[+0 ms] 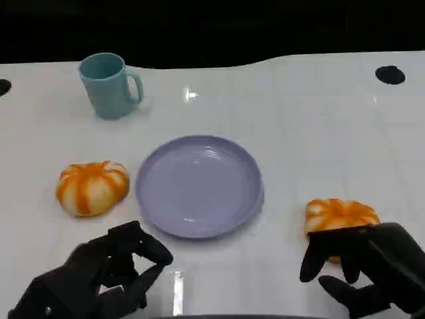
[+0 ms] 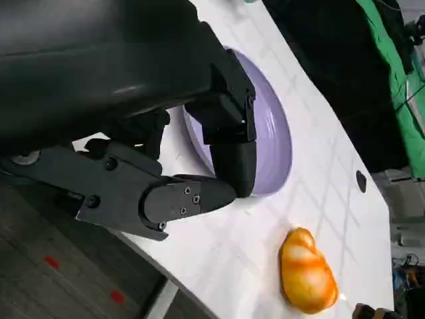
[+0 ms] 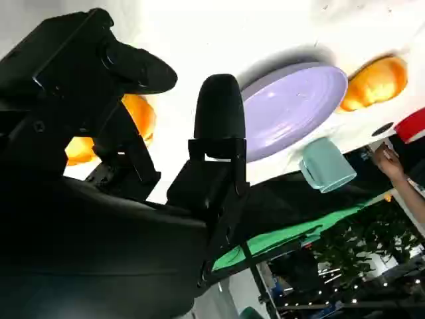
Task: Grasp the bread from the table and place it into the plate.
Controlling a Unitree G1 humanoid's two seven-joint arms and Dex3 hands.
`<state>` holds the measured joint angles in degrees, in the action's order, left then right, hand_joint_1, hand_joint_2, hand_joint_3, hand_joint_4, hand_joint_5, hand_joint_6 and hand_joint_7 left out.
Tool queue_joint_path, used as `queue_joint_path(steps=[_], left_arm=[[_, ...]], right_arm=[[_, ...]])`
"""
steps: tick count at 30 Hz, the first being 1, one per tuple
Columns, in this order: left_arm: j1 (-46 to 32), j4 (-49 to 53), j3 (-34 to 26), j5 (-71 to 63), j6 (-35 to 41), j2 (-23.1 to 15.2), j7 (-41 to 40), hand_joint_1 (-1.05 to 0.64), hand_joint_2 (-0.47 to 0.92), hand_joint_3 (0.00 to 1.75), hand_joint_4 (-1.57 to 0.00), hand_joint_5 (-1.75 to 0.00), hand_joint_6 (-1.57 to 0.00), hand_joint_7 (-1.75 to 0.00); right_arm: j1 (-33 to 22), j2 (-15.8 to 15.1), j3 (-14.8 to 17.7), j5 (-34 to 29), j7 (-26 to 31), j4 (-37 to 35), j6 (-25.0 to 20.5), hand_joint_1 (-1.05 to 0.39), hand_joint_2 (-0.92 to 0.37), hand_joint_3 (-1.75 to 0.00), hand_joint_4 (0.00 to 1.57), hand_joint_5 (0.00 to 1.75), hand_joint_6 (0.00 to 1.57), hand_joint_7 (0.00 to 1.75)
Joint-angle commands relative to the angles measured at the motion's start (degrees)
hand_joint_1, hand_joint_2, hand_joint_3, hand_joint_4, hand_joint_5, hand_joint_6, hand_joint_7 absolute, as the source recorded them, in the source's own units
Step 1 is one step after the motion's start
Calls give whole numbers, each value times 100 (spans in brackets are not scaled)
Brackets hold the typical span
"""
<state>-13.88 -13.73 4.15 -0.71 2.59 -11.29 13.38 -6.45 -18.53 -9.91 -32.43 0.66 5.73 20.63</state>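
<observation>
The right hand (image 1: 362, 266) is seen nearest the camera at the lower right of the head view, fingers nearly closed and arched over the near edge of a bread roll (image 1: 340, 216); nothing is gripped yet, though whether the fingertips touch the roll cannot be told. In the right wrist view the same roll (image 3: 109, 129) is seen between and behind the fingers (image 3: 219, 109). The roll lies on the table just right of the plate (image 1: 199, 185), apart from its rim. It is judged light, soft and squashy, with a rounded, glazed-looking orange-and-white crust that may be a little slippery; a gentle hold across its widest part from above is judged best, so it is not crushed or tipped out.

A second roll (image 1: 91, 187) is seen left of the plate, just beside it. The left hand (image 1: 109, 272) is held low at the lower left, fingers loosely curled, holding nothing. The plate is lilac, shallow and bare.

A teal mug (image 1: 108, 85) stands upright well behind the plate, handle to the right. The table (image 1: 319, 126) is white, smooth and glossy, so sliding is likely. Behind it the room is dark; a green cloth (image 3: 279, 236) and a person's hand (image 3: 388, 159) are seen in the right wrist view.
</observation>
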Motion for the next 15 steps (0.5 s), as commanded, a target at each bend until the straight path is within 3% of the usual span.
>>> queue_joint_path(steps=[1,15], left_arm=[[1,-26,-57,49,16,-56,44,-32,89,49,-73,-175,-65,-128],[16,-16,-47,46,22,-51,43,-30,89,50,-73,-175,-64,-128]], right_arm=[[37,-24,1,15,30,34,1,5,-26,-105,98,162,95,105],[44,-27,6,58,11,27,5,5,-26,-106,99,163,95,106]])
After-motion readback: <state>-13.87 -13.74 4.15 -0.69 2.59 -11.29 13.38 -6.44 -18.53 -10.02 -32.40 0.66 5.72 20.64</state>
